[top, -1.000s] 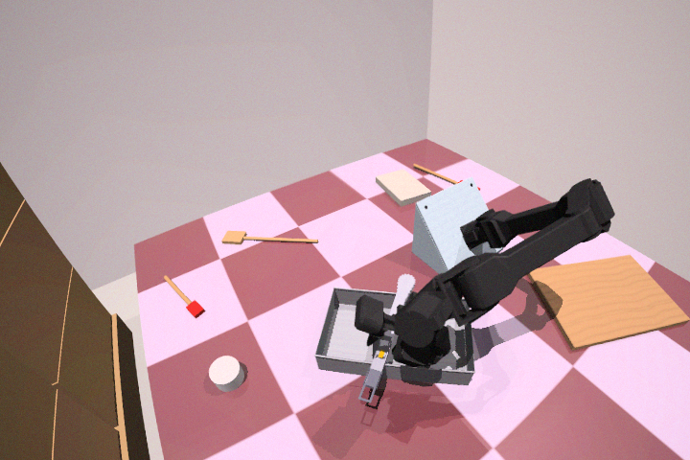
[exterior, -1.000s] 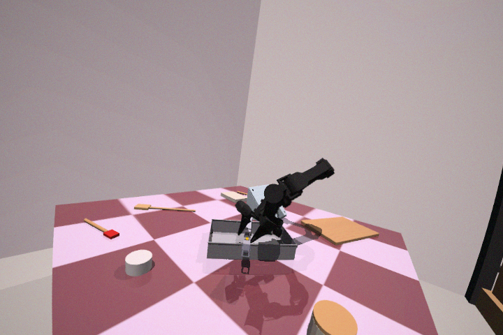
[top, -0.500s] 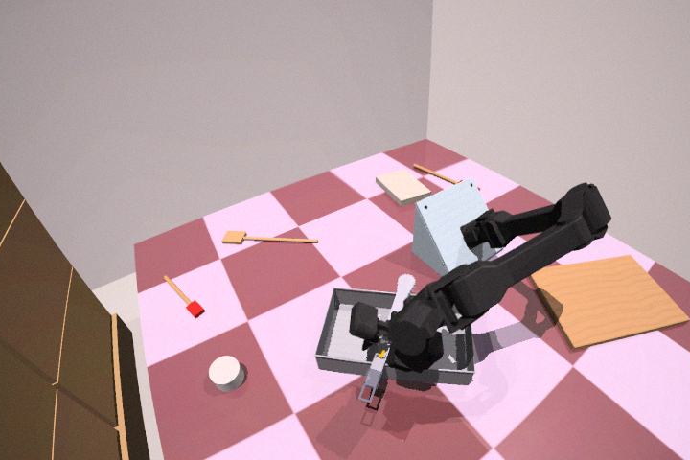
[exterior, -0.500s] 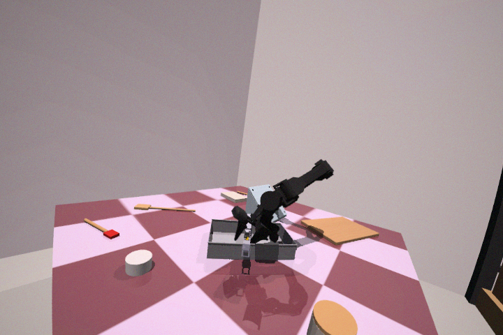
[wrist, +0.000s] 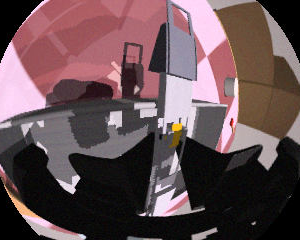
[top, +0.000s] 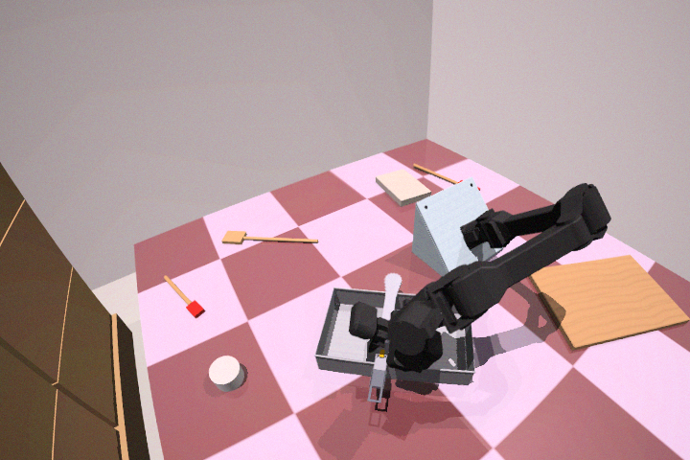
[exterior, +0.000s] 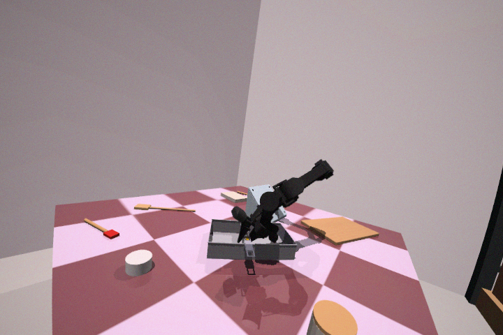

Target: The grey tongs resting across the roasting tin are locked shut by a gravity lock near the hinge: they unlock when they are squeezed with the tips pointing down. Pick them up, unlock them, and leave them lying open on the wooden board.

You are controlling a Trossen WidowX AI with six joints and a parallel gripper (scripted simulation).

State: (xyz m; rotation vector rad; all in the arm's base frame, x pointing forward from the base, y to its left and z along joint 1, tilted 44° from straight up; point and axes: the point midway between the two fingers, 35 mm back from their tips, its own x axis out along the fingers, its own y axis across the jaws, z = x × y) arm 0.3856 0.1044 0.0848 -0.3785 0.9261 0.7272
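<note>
The grey tongs (top: pixel 379 371) (exterior: pixel 249 249) (wrist: pixel 182 55) lie across the roasting tin (top: pixel 346 366) (exterior: pixel 224 252). Their loop end sticks out over the front wall, and the pale scalloped tip (top: pixel 392 282) shows at the back. A yellow part (top: pixel 381 356) (wrist: pixel 177 127) sits near the hinge. My gripper (wrist: pixel 164 135) (exterior: pixel 246 238) is shut on the tongs near that yellow part, with a black finger at each side; the exact contact is partly hidden. The tongs lie roughly level, arms together as far as visible. The wooden board (top: pixel 611 303) (exterior: pixel 343 229) is to the right of the tin.
A pale blue sloped block (top: pixel 444 227) stands behind the tin, near the arm. A white cylinder (top: pixel 225 373) (exterior: pixel 138 262) is at the left front. A wooden spatula (top: pixel 233 237), a red-ended tool (top: pixel 195 309) and a beige slab (top: pixel 402 187) lie farther off. An orange-lidded jar (exterior: pixel 335 319) stands in front.
</note>
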